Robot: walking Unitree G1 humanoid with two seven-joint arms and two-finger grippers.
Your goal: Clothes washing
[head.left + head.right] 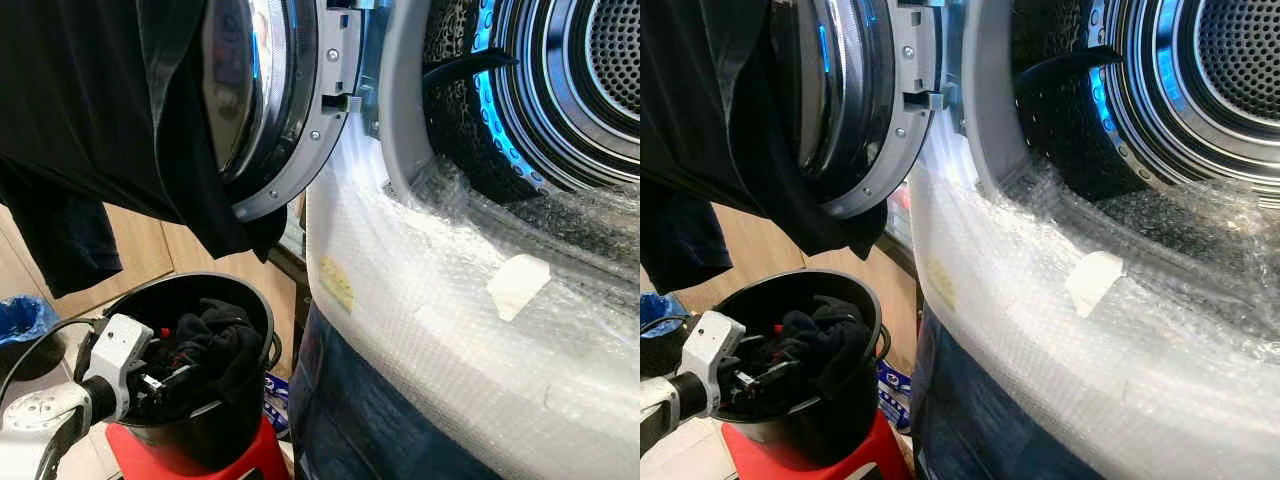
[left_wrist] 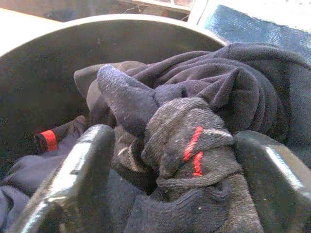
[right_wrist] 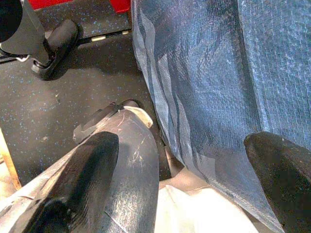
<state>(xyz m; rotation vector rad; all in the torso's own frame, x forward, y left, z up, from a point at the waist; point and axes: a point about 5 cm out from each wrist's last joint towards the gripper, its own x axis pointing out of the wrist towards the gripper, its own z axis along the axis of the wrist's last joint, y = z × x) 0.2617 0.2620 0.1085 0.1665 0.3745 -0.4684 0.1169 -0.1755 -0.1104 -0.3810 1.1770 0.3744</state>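
The left gripper [image 2: 167, 160] has its fingers [image 2: 73, 179] apart, straddling a dark sock with red stripes [image 2: 194, 145] on top of the clothes pile [image 1: 215, 345]; the fingers do not look closed on it yet. The pile fills a black bucket [image 1: 250, 300] standing on a red stool [image 1: 240, 462] at about 7 o'clock in the head view, just beside the washing machine [image 1: 450, 330], which is wrapped in bubble film. Its drum [image 1: 590, 70] sits open at 2 o'clock, and the door [image 1: 290, 110] swings out at 11 o'clock with a dark garment [image 1: 90, 120] hanging over it.

The risks, as I judge them: the fingers may pinch only a fold, so the sock slips on the lift; tangled pieces may drag out and drop over the rim; the bucket could shift on the stool. The draped garment crowds the path to the drum. The right gripper [image 3: 180, 184] hangs idle, fingers apart, beside the machine's lower front.
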